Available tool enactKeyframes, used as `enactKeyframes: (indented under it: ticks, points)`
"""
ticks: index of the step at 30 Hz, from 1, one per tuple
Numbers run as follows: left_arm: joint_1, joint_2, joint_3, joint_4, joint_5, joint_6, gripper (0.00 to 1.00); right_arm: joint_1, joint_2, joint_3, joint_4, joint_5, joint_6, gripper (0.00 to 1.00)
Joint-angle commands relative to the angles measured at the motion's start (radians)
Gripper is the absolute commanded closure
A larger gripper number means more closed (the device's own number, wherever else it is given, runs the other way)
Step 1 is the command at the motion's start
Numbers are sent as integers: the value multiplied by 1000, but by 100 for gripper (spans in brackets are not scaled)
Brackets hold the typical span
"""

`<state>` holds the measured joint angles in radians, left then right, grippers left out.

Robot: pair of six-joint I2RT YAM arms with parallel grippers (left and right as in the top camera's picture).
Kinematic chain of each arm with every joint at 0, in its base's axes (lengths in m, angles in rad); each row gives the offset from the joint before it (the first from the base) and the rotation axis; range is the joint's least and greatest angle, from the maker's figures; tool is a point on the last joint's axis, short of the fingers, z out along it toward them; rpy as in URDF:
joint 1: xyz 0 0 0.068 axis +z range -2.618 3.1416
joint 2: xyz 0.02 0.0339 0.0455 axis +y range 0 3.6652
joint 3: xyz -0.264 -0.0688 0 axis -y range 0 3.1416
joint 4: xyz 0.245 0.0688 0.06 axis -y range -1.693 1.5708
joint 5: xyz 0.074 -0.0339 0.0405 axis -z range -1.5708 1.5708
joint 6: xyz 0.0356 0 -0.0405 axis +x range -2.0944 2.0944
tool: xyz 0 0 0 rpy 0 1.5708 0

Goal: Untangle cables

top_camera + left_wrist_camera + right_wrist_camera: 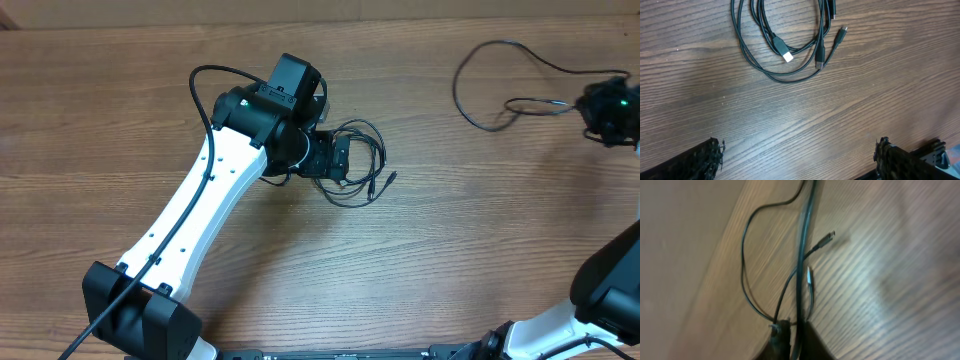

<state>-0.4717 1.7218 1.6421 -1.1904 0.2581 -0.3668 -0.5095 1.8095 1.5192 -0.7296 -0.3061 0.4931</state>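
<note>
Wood table [450, 250] | left hand [800, 160] wide above cables [785, 50] | right hand [792, 337] pinching a cable [742, 270]

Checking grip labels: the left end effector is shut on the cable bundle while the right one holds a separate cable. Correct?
Not quite: the left end effector is open and clear of the cable bundle, as the left wrist view shows. The rest stands.

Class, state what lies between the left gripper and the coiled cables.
Only bare table, seen in the left wrist view, separates the left gripper from the cables.
</note>
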Motion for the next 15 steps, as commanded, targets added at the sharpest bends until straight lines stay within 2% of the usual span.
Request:
enactKeyframes:
  ticks: [1, 3, 6, 9, 10, 15]
  points:
    - [-8, 8, -2, -7, -5, 7, 0, 42, 1, 26, -3, 95, -4, 80]
    - [-8, 8, -2, -9, -5, 5, 0, 51, 1, 26, -24, 159, -4, 69]
    - [-8, 8, -2, -9, -5, 4, 0, 53, 1, 25, -64, 242, -5, 62]
    - [-8, 8, -2, -9, -5, 4, 0, 52, 1, 25, -88, 264, -5, 39]
    - [-8, 8, -2, -9, -5, 4, 0, 52, 1, 25, -92, 262, -5, 36]
    - [-8, 8, -2, -9, -5, 4, 0, 68, 1, 24, -106, 242, -5, 33]
